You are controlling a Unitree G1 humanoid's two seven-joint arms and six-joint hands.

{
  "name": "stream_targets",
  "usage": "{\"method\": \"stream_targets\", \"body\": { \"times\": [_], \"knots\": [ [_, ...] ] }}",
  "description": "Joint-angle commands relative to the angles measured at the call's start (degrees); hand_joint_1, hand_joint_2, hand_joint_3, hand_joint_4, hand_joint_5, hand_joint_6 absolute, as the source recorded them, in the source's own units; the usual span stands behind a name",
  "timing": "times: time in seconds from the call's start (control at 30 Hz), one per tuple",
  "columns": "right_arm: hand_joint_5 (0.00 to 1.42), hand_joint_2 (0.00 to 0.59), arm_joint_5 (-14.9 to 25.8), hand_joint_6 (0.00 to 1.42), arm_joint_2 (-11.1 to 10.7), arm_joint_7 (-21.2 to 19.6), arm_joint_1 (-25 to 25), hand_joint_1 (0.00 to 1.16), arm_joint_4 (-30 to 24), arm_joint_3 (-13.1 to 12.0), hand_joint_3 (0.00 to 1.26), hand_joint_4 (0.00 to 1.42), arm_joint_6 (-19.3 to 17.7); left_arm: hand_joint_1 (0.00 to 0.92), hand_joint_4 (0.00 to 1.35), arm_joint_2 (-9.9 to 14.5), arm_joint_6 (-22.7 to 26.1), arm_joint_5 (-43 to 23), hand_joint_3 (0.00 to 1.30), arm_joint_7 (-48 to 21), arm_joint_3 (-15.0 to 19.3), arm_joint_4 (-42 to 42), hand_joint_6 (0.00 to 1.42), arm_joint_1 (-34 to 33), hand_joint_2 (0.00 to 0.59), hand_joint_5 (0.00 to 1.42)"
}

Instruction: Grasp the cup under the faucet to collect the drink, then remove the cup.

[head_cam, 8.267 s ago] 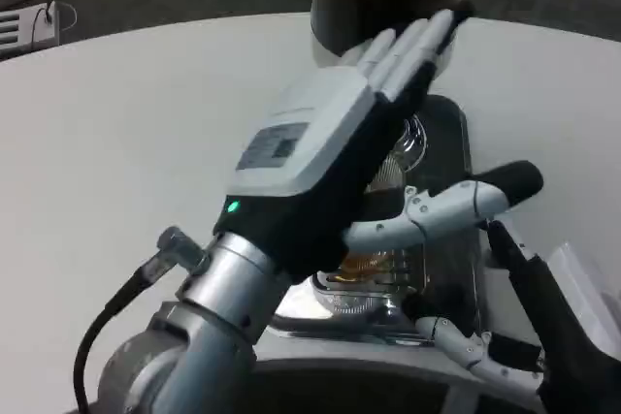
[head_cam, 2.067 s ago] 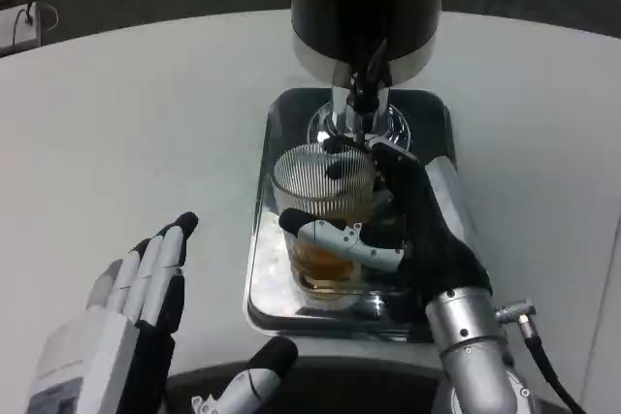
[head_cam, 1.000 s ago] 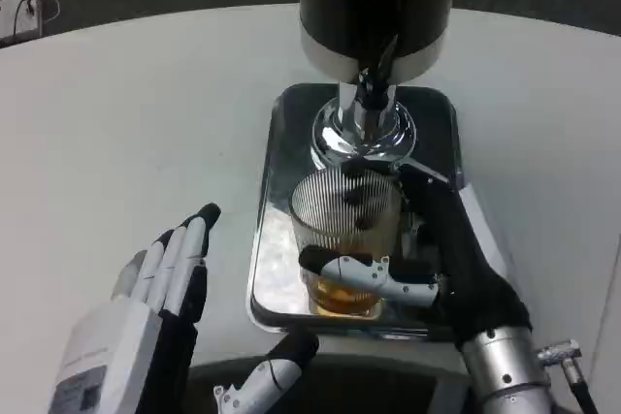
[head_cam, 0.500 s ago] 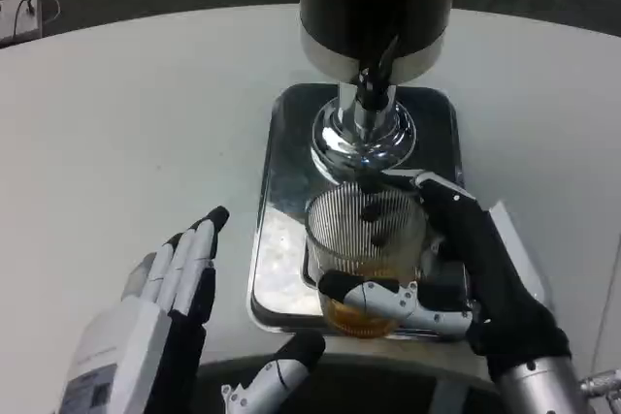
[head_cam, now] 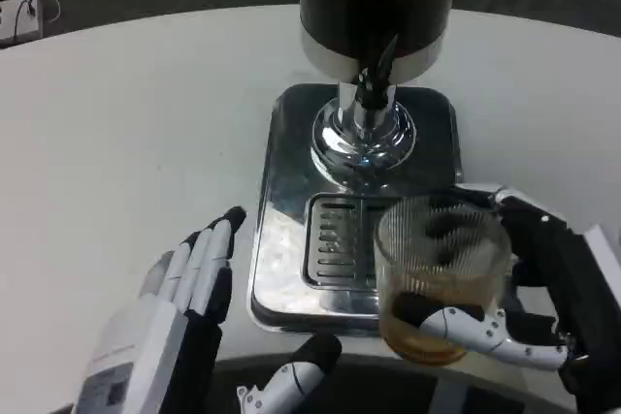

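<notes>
A ribbed clear glass cup with amber drink in its bottom is lifted off the drip tray and sits to the right of the grate, near the tray's front right corner. My right hand grips it from the right, thumb across its lower front. The black drink dispenser stands at the back of the silver drip tray, its faucet over the chrome base. The slotted grate under the faucet lies bare. My left hand hovers flat and open at the lower left, fingers stretched toward the tray.
The white round table spreads left and behind the tray. Dark floor lies beyond its far edge. A white box with a cable sits at the far upper left.
My right hand has carried the cup out from under the faucet, to the right and toward me, uncovering the grate. My left hand has come down and drawn back from over the tray.
</notes>
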Motion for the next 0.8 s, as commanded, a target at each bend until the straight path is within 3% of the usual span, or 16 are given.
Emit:
{"method": "stream_targets", "body": {
  "times": [0.03,0.43,0.8],
  "knots": [
    [1.26,0.11,2.6,1.42,-0.2,1.0,0.8,1.13,-5.4,-2.1,0.91,1.05,0.7,0.0,0.0,0.3,-0.7,1.5,0.0,0.2,-1.1,0.1,0.0,0.3,0.161,0.0],
    [1.26,0.105,6.4,1.42,-0.2,2.8,3.2,1.13,-17.2,-6.6,0.91,1.04,3.4,0.0,0.0,0.8,-1.4,7.1,0.0,-0.3,-4.0,-2.6,0.0,1.0,0.153,0.0],
    [1.24,0.105,8.5,1.42,-1.1,4.7,4.2,1.13,-23.6,-9.3,0.91,1.04,3.0,0.0,0.0,1.2,-4.4,13.9,0.0,-0.3,-7.0,-8.9,0.0,5.1,0.116,0.0]
  ]
}}
